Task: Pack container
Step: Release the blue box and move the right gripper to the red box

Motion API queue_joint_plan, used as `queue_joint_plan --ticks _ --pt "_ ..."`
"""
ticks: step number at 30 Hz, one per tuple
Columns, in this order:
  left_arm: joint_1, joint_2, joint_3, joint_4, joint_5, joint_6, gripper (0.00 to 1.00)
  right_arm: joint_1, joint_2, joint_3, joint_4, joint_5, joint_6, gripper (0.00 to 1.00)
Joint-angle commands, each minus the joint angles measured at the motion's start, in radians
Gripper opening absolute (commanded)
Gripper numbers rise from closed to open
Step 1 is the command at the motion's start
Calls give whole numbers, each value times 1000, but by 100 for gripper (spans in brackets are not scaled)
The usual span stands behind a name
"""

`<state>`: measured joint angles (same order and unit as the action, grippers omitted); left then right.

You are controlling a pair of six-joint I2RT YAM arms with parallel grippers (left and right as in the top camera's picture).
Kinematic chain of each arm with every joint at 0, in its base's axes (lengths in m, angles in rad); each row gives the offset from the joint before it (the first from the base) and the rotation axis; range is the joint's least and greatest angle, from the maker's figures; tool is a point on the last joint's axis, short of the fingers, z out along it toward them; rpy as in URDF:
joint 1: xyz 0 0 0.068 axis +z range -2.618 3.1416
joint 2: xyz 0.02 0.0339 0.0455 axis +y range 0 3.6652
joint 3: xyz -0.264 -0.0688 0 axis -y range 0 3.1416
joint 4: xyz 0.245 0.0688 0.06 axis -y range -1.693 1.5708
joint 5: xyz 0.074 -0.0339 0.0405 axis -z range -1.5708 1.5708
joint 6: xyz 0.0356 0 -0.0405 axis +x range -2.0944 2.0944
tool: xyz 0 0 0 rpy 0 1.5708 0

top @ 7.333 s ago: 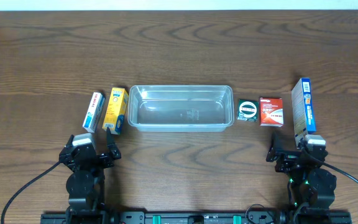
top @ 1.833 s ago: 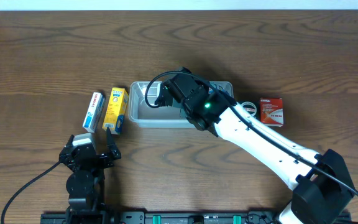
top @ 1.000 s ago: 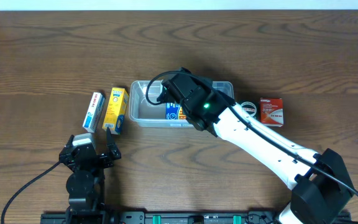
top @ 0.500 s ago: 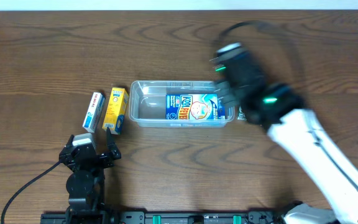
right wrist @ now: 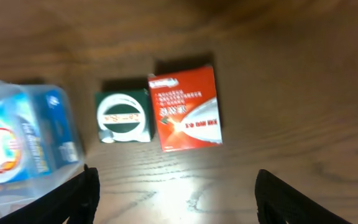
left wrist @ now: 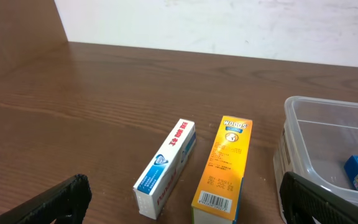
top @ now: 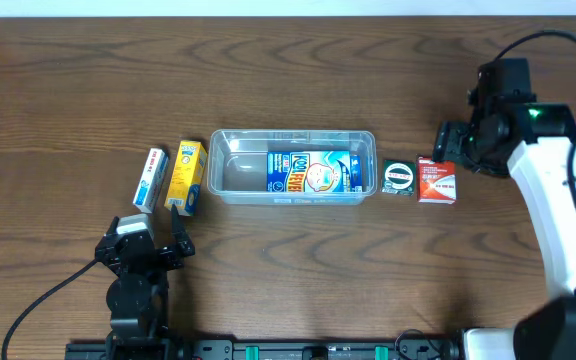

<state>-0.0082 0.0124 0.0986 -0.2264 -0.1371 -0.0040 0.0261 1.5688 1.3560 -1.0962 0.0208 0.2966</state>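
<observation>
The clear container (top: 218, 178) lies mid-table with a blue box (top: 311, 172) flat in its right part. It shows at the right edge of the left wrist view (left wrist: 328, 143) and the left edge of the right wrist view (right wrist: 17, 186). My right gripper (top: 455, 148) is open and empty, held above the table just beyond the red box (top: 436, 180) and the green box (top: 399, 178); both show in the right wrist view, red (right wrist: 185, 107), green (right wrist: 123, 116). My left gripper (top: 153, 232) is open and empty, near the table's front, just short of the yellow box (top: 186, 176) and white box (top: 151, 178).
In the left wrist view the white box (left wrist: 166, 167) and yellow box (left wrist: 225, 168) lie side by side left of the container. The wooden table (top: 288, 80) extends behind the objects to a white wall.
The blue box went from the right side of the table into the container. My right arm then let go and swung right, back over the red and green boxes. The left arm stayed still.
</observation>
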Motion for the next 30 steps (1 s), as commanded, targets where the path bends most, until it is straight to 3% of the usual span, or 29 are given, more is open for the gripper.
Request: queue_joint_plan --ticks 1,5,13,17,30 --pt "5 0 -26 -6 -1 -9 98 -7 66 -41 10 -29 -24 77" --pt "5 0 -26 -6 -1 -9 98 -6 154 -61 50 -20 -132 77" --pt "5 0 -26 -6 -1 -9 98 -33 276 -69 76 -10 -121 73" --pt "5 0 -26 -6 -1 -9 98 -42 277 -70 97 -19 -136 87" --pt "5 0 -26 -6 -1 -9 98 -52 283 -179 253 -6 -178 91"
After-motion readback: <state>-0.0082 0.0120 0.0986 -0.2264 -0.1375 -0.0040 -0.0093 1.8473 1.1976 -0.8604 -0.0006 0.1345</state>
